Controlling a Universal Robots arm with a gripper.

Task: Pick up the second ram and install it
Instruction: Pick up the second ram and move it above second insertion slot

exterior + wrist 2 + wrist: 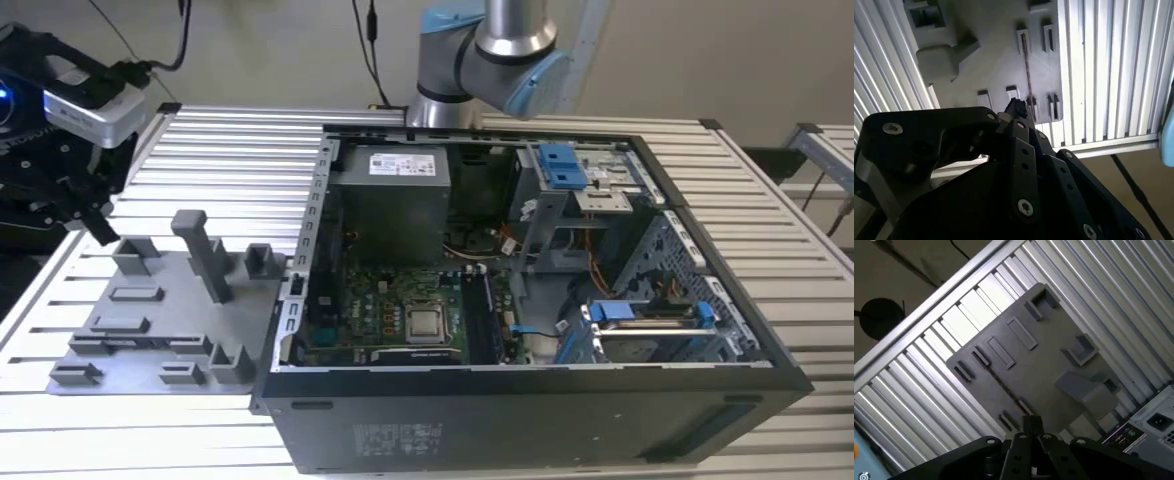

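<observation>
**My gripper hangs over the holder tray, the second ram on edge below**

I work above a slatted aluminium table [227, 150]. The biggest thing on it is the open computer case [534, 420], lying on its side with the green motherboard [380, 300] showing inside and the grey power supply [394, 200] at about twelve o'clock from that board.

At about nine o'clock from the case, on the exterior view's left, lies the grey holder tray [147, 375], flat on the slats just beside the case wall, with its posts and small slotted blocks standing up.

My gripper [96, 225] sits at about eleven o'clock from the tray in the exterior view, raised clear of the tray. In both wrist views my fingers look pressed together at the tips, with nothing pinched between them; the second wrist view shows the black tips [1016, 106] meeting just over the tray's edge.

The second ram [1026, 65] stands on edge in the tray, seen as one thin dark line running between two pairs of slotted blocks. Its near end lies well below my fingertips; they do not touch it. The first wrist view shows the same thin line [1002, 382] crossing the tray toward my tips.
</observation>
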